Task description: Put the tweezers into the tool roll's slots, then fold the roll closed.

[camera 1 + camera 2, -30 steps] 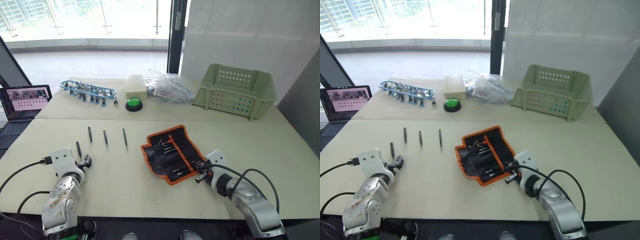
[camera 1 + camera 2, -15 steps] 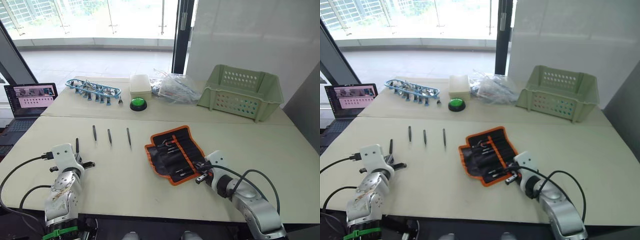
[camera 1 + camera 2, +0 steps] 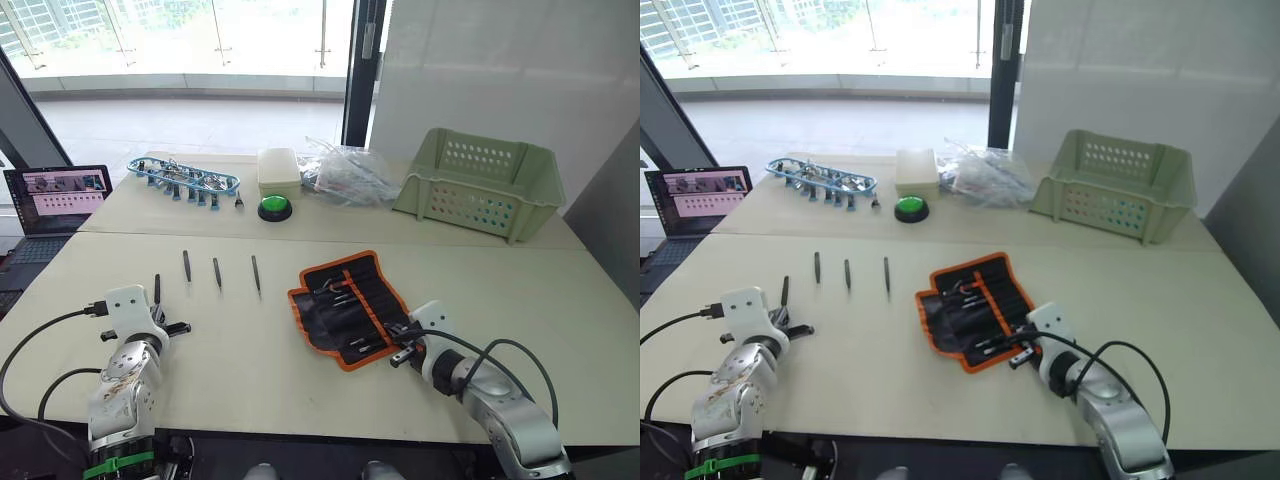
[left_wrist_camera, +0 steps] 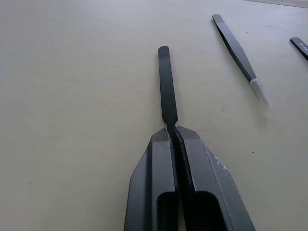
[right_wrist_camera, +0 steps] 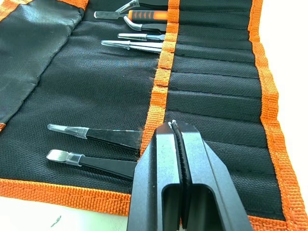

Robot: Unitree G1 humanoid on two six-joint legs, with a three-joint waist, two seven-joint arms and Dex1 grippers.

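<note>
At nine o'clock on the beige table [image 3: 250,360], one tweezer [image 4: 167,82] is pinched in the closed left gripper [image 4: 176,137], its long axis pointing away. Three loose tweezers [image 3: 216,272] lie toward twelve. The tool roll [image 3: 345,305] is spread open toward three, beside the right gripper [image 5: 174,132], closed and empty over the slots [image 5: 216,101]. Bright windows are seen beyond.

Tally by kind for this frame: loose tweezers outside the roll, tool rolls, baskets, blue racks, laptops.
Loose tweezers: 3
Tool roll: 1
Basket: 1
Blue rack: 1
Laptop: 1
Total: 7
</note>
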